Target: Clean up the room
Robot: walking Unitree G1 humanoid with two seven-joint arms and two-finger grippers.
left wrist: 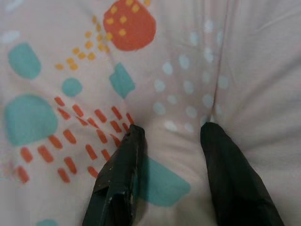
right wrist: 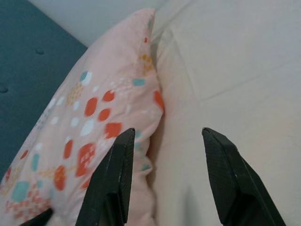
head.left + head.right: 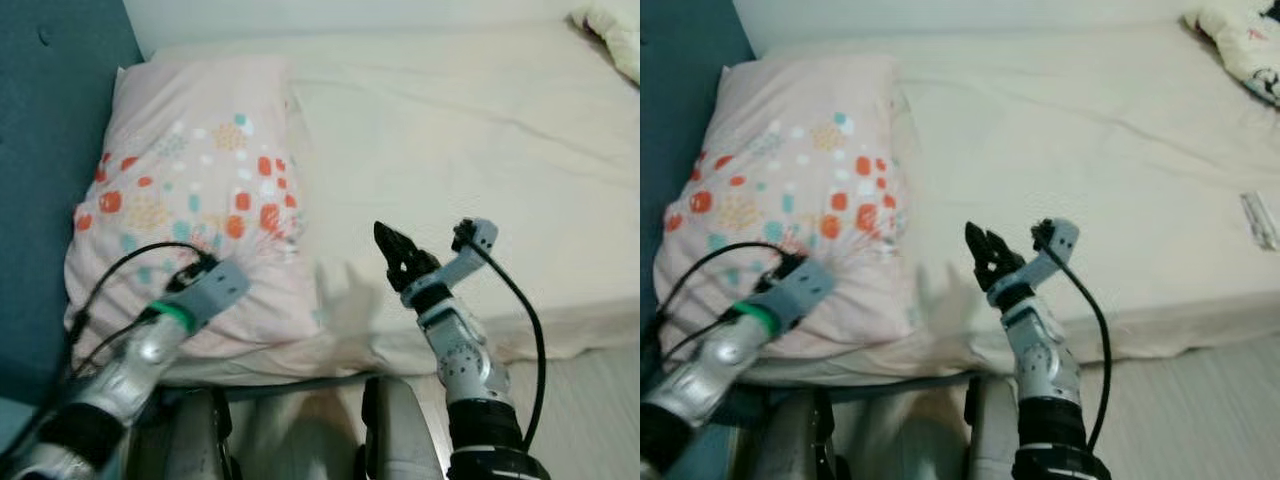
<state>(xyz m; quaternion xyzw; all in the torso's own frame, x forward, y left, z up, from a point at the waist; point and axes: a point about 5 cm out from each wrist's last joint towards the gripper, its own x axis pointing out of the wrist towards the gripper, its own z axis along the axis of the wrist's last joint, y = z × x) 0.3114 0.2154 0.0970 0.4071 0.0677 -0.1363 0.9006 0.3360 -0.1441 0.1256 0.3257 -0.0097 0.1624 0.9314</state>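
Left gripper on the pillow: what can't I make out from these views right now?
- Left gripper: its fingertips are hidden in both eye views by its own wrist housing over the pillow.
- Left wrist view: open fingers press into the fabric, but whether any is pinched is unclear.
- Bedding at the bed's far corner: cut off by the edge.
- Small flat item on the sheet: too blurred to identify.

You see a pale pink pillow [image 3: 190,210], printed with orange, teal and white dots, lying flat at the head of the bed [image 3: 450,150] against the teal headboard [image 3: 50,120].
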